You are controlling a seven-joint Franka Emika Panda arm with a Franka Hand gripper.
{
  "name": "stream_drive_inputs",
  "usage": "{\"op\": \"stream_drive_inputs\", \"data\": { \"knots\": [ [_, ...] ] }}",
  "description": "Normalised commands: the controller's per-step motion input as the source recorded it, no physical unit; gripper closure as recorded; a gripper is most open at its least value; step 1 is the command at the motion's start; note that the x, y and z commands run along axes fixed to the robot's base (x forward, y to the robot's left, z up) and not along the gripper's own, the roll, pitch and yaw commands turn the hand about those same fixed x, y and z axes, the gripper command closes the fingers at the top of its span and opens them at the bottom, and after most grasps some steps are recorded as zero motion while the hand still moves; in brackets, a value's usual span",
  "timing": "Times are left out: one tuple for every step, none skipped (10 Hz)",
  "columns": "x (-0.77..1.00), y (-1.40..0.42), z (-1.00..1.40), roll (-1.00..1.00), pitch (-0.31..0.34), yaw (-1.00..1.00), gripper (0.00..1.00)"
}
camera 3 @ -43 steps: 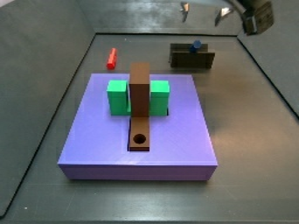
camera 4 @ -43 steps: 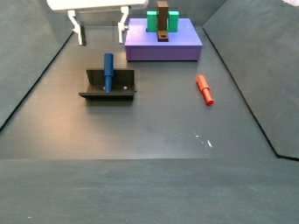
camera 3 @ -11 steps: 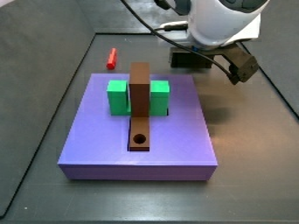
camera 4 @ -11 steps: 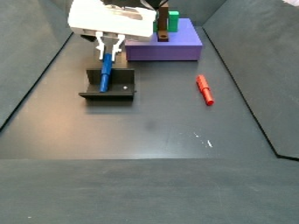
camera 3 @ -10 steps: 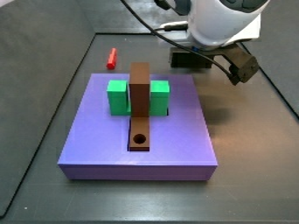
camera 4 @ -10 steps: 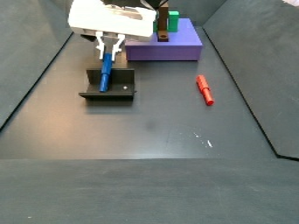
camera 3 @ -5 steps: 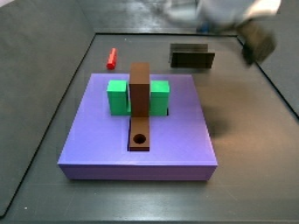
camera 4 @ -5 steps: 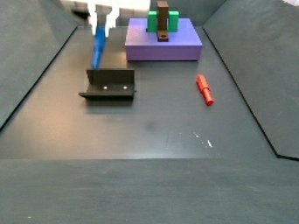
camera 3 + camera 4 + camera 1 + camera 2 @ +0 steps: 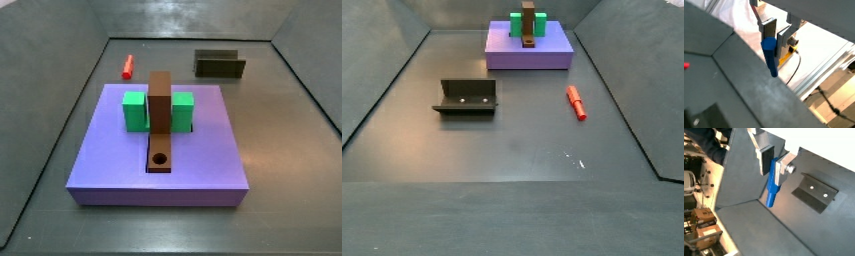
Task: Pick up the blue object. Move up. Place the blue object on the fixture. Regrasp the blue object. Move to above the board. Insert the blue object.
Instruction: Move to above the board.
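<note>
Gripper (image 9: 776, 31) above floor | fingers (image 9: 766, 159) clamp blue object (image 9: 771, 190) | axis along fingers, tip protruding

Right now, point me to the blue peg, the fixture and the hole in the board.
Blue peg (image 9: 769, 56), wrist view, mid shaft, held in the gripper (image 9: 775, 31).
Fixture (image 9: 465, 97), side view, back wall.
Board (image 9: 160, 159), side view, the hole near its end.

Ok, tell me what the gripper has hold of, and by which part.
The gripper, out of both side views, holds the blue object by its upper end; the rest hangs free below the fingers.
</note>
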Motion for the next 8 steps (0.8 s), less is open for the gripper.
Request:
{"op": "stream_drive_inputs", "data": {
  "knots": [
    [0.02,0.0,0.19,0.01,0.092,0.03,1.0],
    [-1.0,-1.4,0.25,-1.0,0.208,-0.11,1.0],
    [-1.01,-1.4,0.28,-1.0,0.202,-0.1,1.0],
    [-1.09,-1.4,0.3,-1.0,0.19,-0.09,1.0],
    [-1.1,-1.4,0.27,-1.0,0.198,-0.07,1.0],
    [-1.09,-1.4,0.28,-1.0,0.206,-0.06,1.0],
    [-0.74,-0.94,0.18,-1.0,0.209,-0.04,1.0],
    [-0.35,-0.42,0.08,-1.0,0.209,-0.03,1.0]
  ]
}}
